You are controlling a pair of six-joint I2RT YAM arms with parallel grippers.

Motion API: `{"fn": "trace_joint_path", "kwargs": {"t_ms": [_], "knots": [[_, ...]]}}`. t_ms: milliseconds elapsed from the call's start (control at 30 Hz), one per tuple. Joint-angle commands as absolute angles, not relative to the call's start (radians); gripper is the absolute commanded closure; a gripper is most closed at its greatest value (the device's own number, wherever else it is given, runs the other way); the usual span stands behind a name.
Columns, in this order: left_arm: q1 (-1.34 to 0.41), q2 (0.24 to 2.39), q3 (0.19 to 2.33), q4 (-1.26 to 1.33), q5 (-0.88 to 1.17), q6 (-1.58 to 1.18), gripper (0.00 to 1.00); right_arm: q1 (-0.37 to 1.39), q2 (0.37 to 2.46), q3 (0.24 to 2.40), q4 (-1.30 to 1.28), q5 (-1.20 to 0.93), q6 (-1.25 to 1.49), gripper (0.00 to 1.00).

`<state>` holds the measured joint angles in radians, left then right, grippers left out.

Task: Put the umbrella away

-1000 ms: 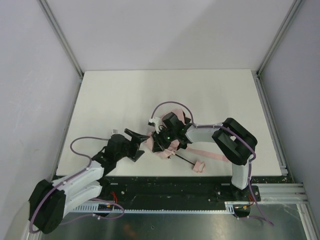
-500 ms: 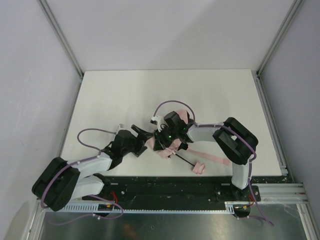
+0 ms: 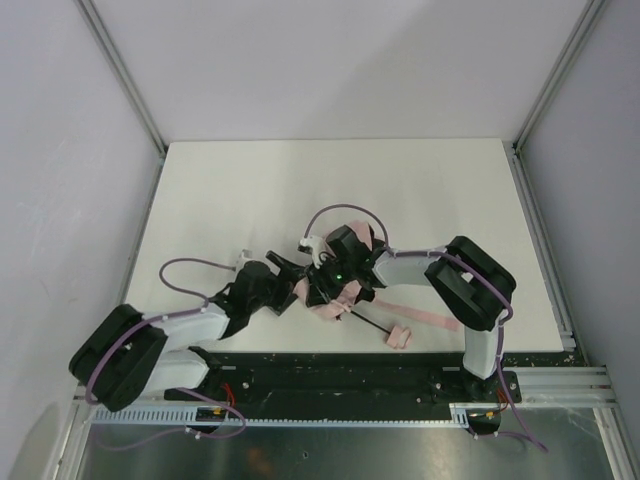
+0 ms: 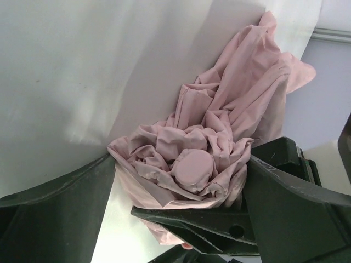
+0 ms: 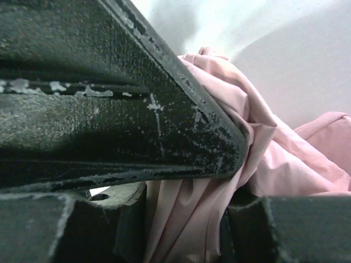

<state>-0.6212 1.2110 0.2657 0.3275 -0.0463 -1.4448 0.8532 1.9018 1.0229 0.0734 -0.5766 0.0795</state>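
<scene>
The umbrella (image 3: 328, 306) lay on the white table (image 3: 230, 190) just below the centre of the top view. Its long axis slanted from the crumpled pink canopy at upper left down to the small pink handle (image 3: 398, 336) at lower right, with the black shaft (image 3: 368, 321) bare between them. A pink strap (image 3: 428, 313) trailed off to the right. The right gripper (image 3: 322, 288) was clamped on the canopy fabric. The left gripper (image 3: 290, 282), at the canopy's left, had its jaws spread wide, one finger on either side of the bunched cloth.
</scene>
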Motion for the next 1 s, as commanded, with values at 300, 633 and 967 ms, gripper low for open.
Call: {"fn": "trace_joint_path", "kwargs": {"t_ms": [300, 633, 967], "knots": [[-0.638, 1.38, 0.286, 0.336, -0.166, -1.372, 0.45, 0.966, 1.883, 0.969, -0.068, -0.556, -0.016, 0.79], [-0.642, 1.325, 0.238, 0.372, -0.242, -1.295, 0.99, 0.953, 1.824, 0.943, -0.022, -0.514, 0.083, 0.56], [-0.657, 1.231, 0.191, 0.375, -0.276, -1.273, 1.0, 0.904, 1.385, 0.933, -0.376, -0.272, 0.387, 0.01]]}}
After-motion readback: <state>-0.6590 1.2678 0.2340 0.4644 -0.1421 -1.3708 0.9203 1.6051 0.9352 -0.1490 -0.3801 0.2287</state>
